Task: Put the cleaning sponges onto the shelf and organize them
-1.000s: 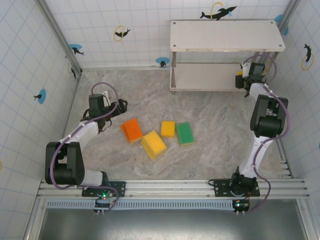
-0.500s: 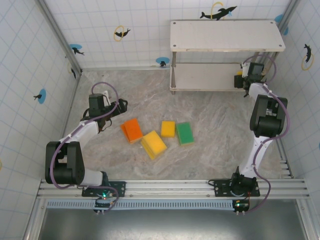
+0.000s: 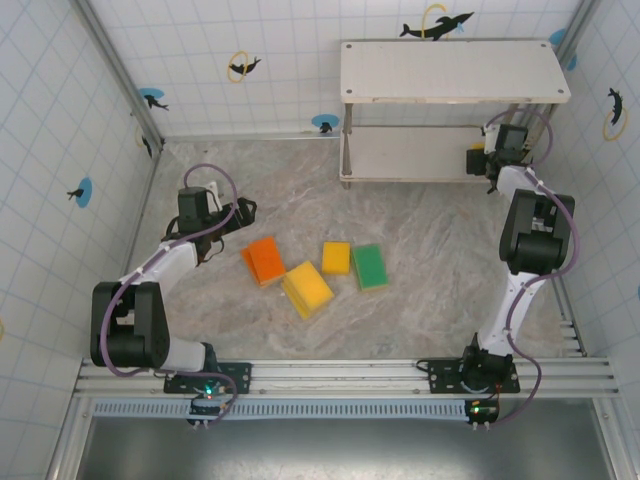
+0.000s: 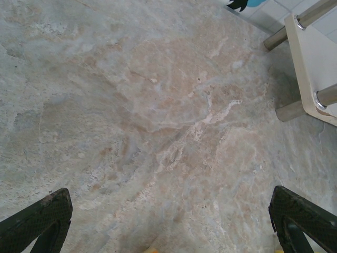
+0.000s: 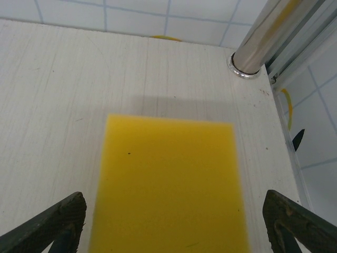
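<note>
Right gripper (image 5: 174,199) stood released at the right end of the shelf (image 5: 47,79), over its lower board, near a silver leg (image 5: 263,47); its fingers were spread wider than the shelved yellow sponge (image 5: 168,174) lying flat between them; that sponge's long axis ran away from the gripper toward the tiled wall, far short edge square to it.

Left gripper (image 4: 168,199) hung released over bare tabletop (image 4: 158,105), grasping nothing.

On the tabletop lay the orange sponge (image 3: 264,260) and front yellow sponge (image 3: 308,288), both skewed; the rear yellow sponge (image 3: 336,257) and green sponge (image 3: 370,266) pointed roughly near-to-far.
</note>
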